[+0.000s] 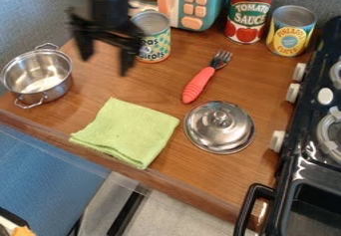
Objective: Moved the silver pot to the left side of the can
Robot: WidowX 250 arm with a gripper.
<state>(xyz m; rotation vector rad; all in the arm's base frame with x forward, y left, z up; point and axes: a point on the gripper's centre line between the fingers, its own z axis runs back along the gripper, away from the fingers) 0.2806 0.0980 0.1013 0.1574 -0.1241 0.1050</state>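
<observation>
At the far left, the round, shiny silver metal pot (39, 76) is sitting upright on the brown wooden worktop (90, 88), its thin loop handles pointing to the back and to the front edge. It is probably going to be light but stiff, its smooth curved wall inviting slips; the rim or the back loop is offering the surest hold, while the front loop is lying near the drop. Rightward, the black two-finger hand (104, 65) is hanging above the worktop, its fingers spreading apart and pinching nothing. Behind it, the short metal can with a pale, green-patterned label (154, 40) is standing upright. The pot is already lying left of this can, well apart from it, and the next move is probably calling for reaching for the pot. Further right, a folded green cloth (126, 130), a red-handled fork (198, 83) and a domed silver lid (220, 126) are resting apart.
</observation>
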